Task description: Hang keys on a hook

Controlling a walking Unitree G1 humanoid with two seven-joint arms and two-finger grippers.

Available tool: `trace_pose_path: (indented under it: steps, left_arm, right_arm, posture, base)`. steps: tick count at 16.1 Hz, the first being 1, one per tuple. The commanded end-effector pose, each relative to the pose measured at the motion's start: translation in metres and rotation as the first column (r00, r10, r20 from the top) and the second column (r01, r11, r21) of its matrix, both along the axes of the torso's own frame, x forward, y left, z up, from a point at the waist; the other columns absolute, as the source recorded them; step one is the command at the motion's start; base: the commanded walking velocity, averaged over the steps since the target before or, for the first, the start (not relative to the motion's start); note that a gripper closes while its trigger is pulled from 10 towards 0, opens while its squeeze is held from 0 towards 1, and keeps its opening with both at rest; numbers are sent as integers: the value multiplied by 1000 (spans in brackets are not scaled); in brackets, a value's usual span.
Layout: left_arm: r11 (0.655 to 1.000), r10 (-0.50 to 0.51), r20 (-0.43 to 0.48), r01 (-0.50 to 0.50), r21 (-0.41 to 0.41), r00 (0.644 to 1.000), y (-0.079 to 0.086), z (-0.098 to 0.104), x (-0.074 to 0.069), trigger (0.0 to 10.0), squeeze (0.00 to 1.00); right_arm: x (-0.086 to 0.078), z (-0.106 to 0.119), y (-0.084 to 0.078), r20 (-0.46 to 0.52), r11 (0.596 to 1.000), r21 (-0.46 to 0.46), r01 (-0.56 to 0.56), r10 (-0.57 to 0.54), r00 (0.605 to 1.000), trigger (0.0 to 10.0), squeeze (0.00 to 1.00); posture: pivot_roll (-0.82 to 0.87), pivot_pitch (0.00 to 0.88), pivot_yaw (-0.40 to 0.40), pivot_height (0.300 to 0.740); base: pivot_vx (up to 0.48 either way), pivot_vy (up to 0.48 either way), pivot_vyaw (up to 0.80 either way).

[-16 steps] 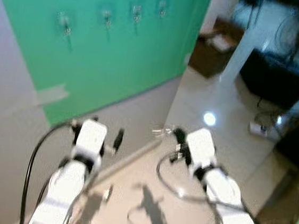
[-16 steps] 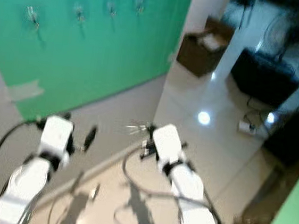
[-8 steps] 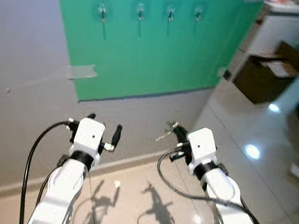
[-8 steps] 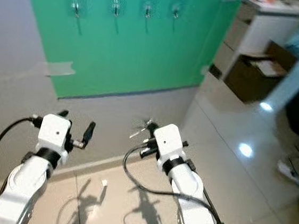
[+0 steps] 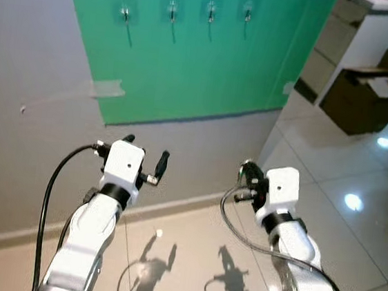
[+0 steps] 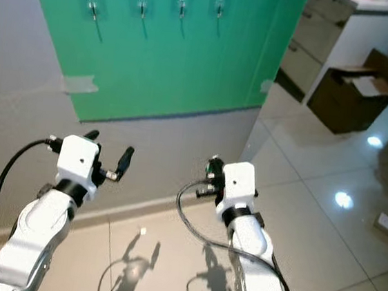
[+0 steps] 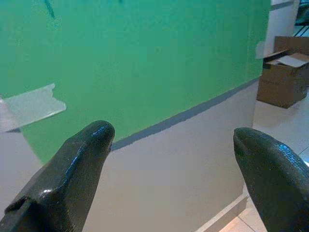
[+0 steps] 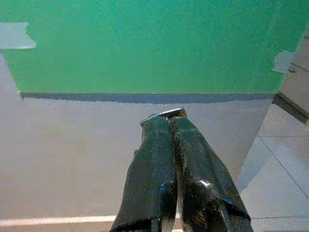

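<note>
Facing green panel (image 5: 202, 63) with four hooks (image 5: 172, 10), high above both grippers.
Left gripper (image 5: 143, 162) spread wide, holding nothing; right gripper (image 8: 166, 118) pressed together on keys (image 8: 163, 114), metal edge peeking past fingertips.

I can make out just a sliver of the keys (image 8: 163, 114) poking past the right gripper (image 8: 169, 126), whose closed jaws cover the rest. The four hooks (image 5: 172, 8) are too small for me to judge their shape. The cardboard box (image 5: 368, 91) runs off the frame's edge.
</note>
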State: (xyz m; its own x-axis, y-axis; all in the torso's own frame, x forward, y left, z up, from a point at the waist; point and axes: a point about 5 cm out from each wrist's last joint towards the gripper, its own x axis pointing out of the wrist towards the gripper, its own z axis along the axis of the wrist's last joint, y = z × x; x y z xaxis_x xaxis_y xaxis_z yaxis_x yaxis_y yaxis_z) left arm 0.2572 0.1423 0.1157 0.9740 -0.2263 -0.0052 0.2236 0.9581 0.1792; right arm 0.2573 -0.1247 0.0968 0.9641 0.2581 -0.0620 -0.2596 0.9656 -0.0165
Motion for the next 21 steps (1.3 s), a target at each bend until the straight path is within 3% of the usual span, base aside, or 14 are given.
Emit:
trace_pose_path:
  steps: [1,3,10,14,17,21]
  left_arm:
    - [1000,-13,29,13,-8,1000,-2,7,3,10000,0]
    - [1000,-22,28,23,-13,999,-3,7,4,10000,0]
    - [999,-35,31,35,-11,999,-2,7,2,10000,0]
    - [998,-54,39,55,-5,998,-5,9,1,10000,0]
    - [995,-95,33,95,-14,995,-12,8,-1,10000,0]
    - [987,-159,56,160,-16,986,-21,11,-3,10000,0]
  right_arm:
    - [5,13,-5,44,1000,6,26,-26,999,10000,0]
    - [9,20,-6,83,998,-59,38,-33,996,10000,0]
    - [13,36,1,134,999,-50,-11,17,991,10000,0]
    - [12,45,-3,158,998,60,-14,4,987,10000,0]
    - [6,48,-3,152,985,104,-135,119,981,10000,0]
    - [1,69,0,229,948,177,-266,223,947,10000,0]
  posture:
    - [-44,0,8,718]
    - [-46,0,8,718]
    - [-42,0,-1,718]
    - [-43,0,0,718]
    - [-46,0,1,718]
    - [-47,0,-8,718]
  base:
    - [480,0,0]
    - [480,0,353]
    - [480,0,800]
    - [480,0,200]
    - [285,0,0]
    - [0,0,0]
